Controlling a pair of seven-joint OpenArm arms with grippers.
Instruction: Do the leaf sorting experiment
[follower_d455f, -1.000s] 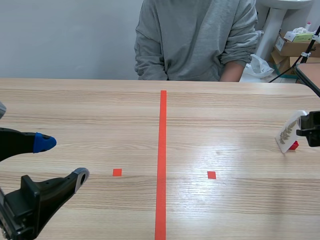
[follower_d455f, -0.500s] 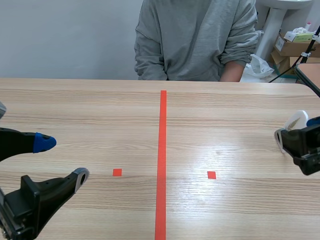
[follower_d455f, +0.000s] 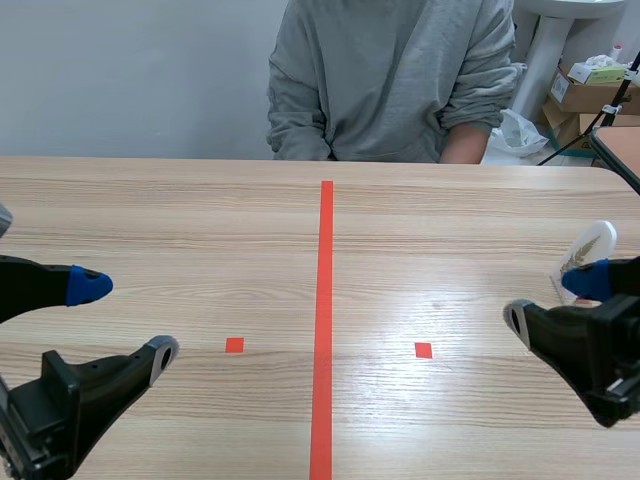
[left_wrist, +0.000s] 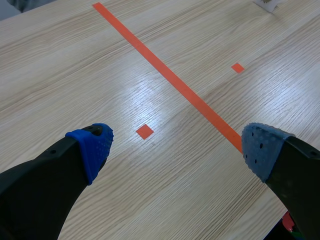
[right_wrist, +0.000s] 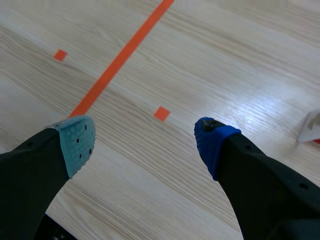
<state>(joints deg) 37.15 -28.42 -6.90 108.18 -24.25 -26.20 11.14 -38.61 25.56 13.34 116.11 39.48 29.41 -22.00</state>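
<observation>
Table (follower_d455f: 200, 230): pale wood grain.
Tape line (follower_d455f: 325, 300), squares (follower_d455f: 234, 345): orange-red.
Left gripper (left_wrist: 178, 146): black, blue dotted pads (left_wrist: 95, 147).
Right gripper (right_wrist: 144, 140): black, one pad pale teal, other blue.
Card (follower_d455f: 592, 243): white, golden-brown leaf print.
Sweatshirt (follower_d455f: 390, 70): grey.

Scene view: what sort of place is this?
Probably a robot test lab: wooden table marked with an orange-red tape line, a person seated across it, cardboard boxes in the back corner.
</observation>
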